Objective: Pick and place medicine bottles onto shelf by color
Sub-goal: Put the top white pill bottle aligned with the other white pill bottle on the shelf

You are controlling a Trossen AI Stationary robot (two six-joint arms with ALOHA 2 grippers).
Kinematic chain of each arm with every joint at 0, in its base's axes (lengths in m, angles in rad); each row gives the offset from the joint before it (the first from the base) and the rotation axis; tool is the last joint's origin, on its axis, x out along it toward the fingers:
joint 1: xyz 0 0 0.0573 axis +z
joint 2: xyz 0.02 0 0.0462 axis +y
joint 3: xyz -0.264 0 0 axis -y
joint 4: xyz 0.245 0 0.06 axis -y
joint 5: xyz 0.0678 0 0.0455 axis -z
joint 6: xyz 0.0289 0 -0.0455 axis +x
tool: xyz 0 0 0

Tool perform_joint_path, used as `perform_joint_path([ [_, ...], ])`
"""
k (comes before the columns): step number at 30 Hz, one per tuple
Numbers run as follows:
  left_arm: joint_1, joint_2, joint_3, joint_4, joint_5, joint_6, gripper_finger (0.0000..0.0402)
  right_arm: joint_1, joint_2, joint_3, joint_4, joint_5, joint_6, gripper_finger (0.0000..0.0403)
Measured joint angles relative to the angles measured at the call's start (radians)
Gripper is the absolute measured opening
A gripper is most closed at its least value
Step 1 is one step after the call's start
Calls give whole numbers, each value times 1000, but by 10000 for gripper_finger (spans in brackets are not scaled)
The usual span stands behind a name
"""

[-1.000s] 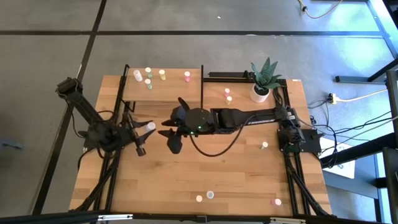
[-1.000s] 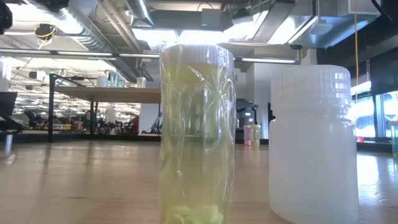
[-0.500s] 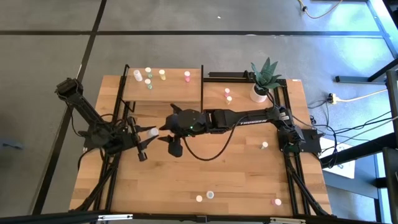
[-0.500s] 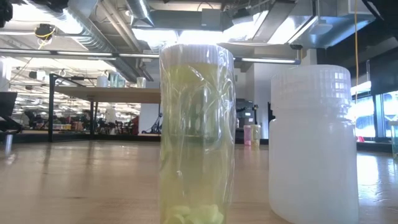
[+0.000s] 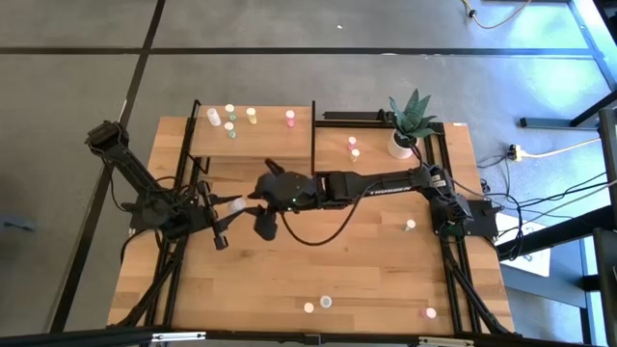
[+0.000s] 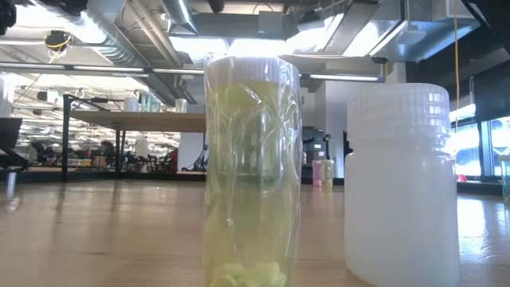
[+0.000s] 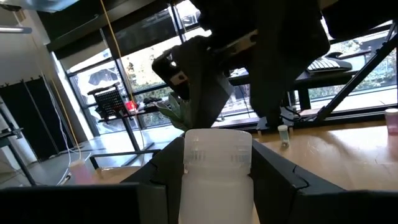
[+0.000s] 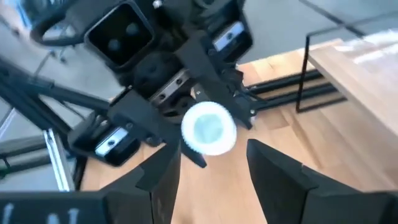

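1. The left pincer (image 5: 229, 204) holds a white bottle (image 5: 234, 203) just off the shelf's near edge, left of the tabletop's middle; its fingers (image 7: 155, 180) are pinched on the bottle's sides.
2. In the left wrist view the bottle (image 7: 217, 174) is whitish and round, with a ribbed white cap and a plain body below it. In the right wrist view its cap (image 8: 208, 128) faces the camera as a pale disc.
3. The right pincer (image 5: 262, 206) reaches across the tabletop to just beside the bottle; its fingers (image 8: 277, 171) are spread, with nothing between them, and are aimed at the bottle's cap end.
4. The shelf (image 5: 275, 140) is a light-wood platform at the far left of the tabletop (image 5: 347, 270), framed by thin black posts (image 5: 313, 130). Five bottles (image 5: 231, 120) stand in a loose group along its far edge, one with a pink top (image 5: 290, 117) apart to the right. The shelf's near half is bare.
5. Two more bottles (image 5: 354, 147) stand right of the shelf, near a potted plant (image 5: 407, 125). One (image 5: 411, 226) is by the right arm's base, and three (image 5: 318, 305) lie along the near edge.
6. The middle of the tabletop, between the arms and the near edge, is open wood. The two pincers crowd each other at the bottle.
7. The low view shows a greenish bottle (image 6: 252, 171) and a white bottle (image 6: 402, 187) close to the lens.
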Motion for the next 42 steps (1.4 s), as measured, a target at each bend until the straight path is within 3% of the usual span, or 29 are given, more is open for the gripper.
perform_joint_path([
  [8,0,0,0,-1,1,1,132,-12,15,0,16,-21,177,186],
  [23,3,0,0,-20,3,0,132,-12,34,0,121,-37,235,186],
  [32,25,0,0,-25,0,-1,132,-13,43,1,120,-31,224,186],
  [42,26,0,0,-26,-5,0,132,-13,46,80,21,-42,68,170],
])
